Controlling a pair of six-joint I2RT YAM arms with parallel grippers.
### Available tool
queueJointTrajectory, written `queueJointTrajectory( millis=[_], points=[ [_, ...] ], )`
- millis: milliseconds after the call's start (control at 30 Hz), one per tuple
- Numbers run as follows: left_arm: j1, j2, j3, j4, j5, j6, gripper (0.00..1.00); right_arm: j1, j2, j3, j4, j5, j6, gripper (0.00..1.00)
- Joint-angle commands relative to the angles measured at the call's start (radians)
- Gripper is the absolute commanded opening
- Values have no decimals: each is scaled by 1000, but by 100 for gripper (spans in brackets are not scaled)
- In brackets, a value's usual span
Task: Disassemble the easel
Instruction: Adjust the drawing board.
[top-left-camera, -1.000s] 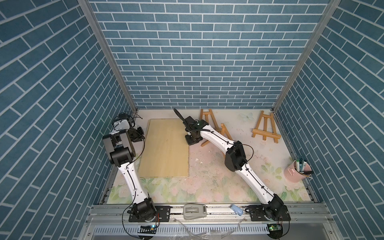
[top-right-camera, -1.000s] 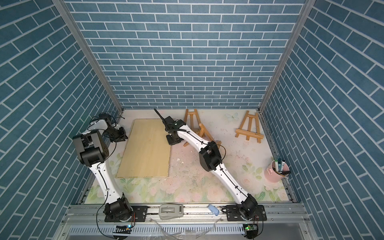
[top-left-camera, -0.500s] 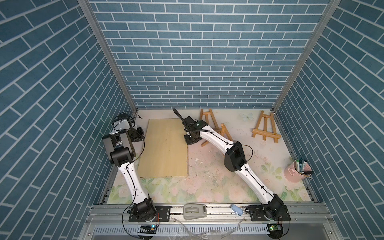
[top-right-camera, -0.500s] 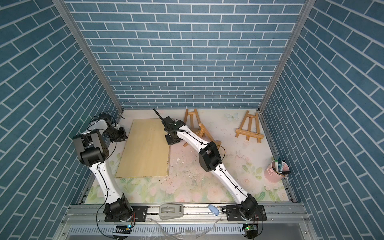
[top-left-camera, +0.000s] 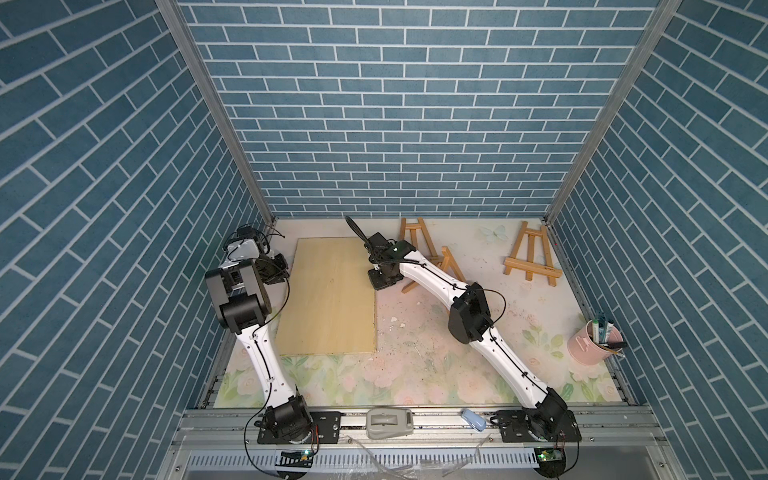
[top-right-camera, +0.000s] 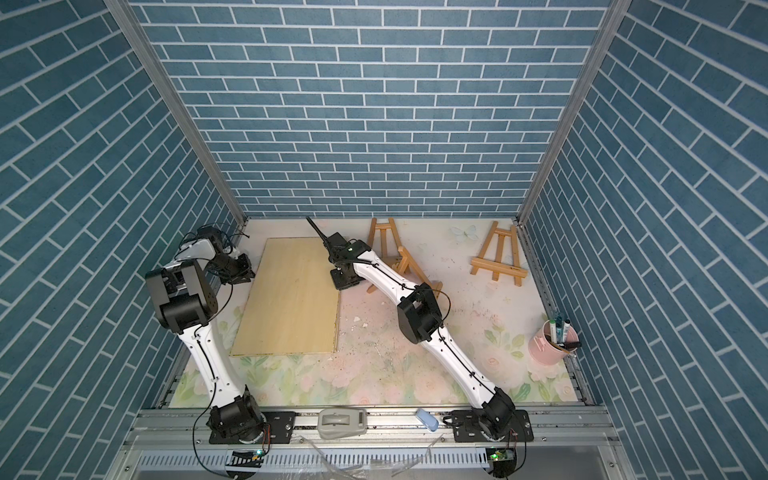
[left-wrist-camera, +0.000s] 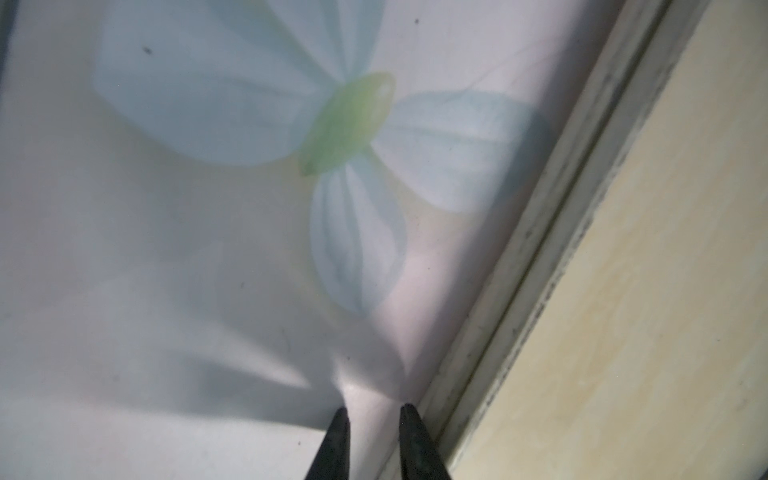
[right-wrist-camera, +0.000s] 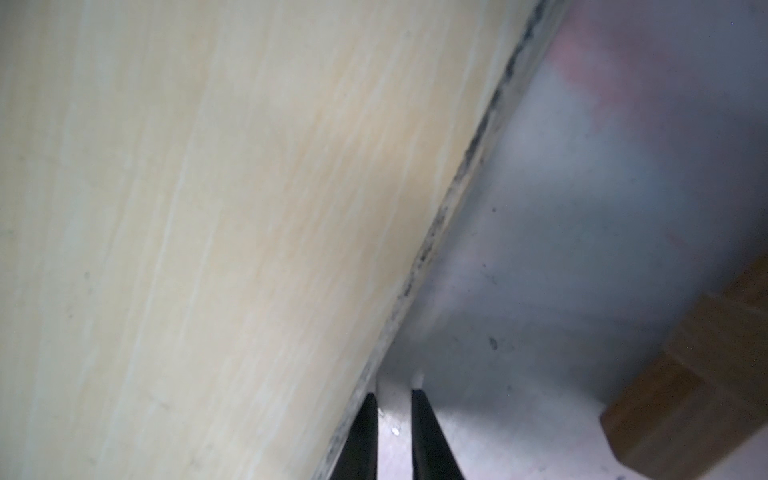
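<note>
while i watch a top view, the easel stands near the tabletop's far edge, partly hidden by my right arm, and a wooden board lies flat toward the far left corner. left wrist: left pincer slightly parted, empty, beside the board's edge. right wrist: right pincer likewise.

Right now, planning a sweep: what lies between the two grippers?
The wooden board lies flat between left gripper and right gripper, each at one long edge; both top views show it.
</note>
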Motion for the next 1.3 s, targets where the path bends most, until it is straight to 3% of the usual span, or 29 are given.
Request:
queueJointTrajectory(
  millis=[0, 233, 433, 800, 1000, 1267],
  points=[
    [-34, -7, -31, -59, 54, 1, 25, 15, 17, 30, 32, -26, 32, 18],
    [-18, -47, -24, -81, 17, 10, 26, 9, -92, -167, 4, 45, 4, 19],
    [30, -131, -76, -101, -22, 30, 27, 9, -240, -427, 59, 99, -22, 21],
    [63, -333, -334, -119, -144, 67, 26, 59, -551, -892, 185, -24, -120, 20],
    [90, -391, -456, -92, -184, 77, 25, 106, -637, -1027, 239, -75, -171, 20],
    [110, -407, -530, -88, -197, 95, 24, 161, -620, -1065, 296, -102, -196, 19]
  ],
)
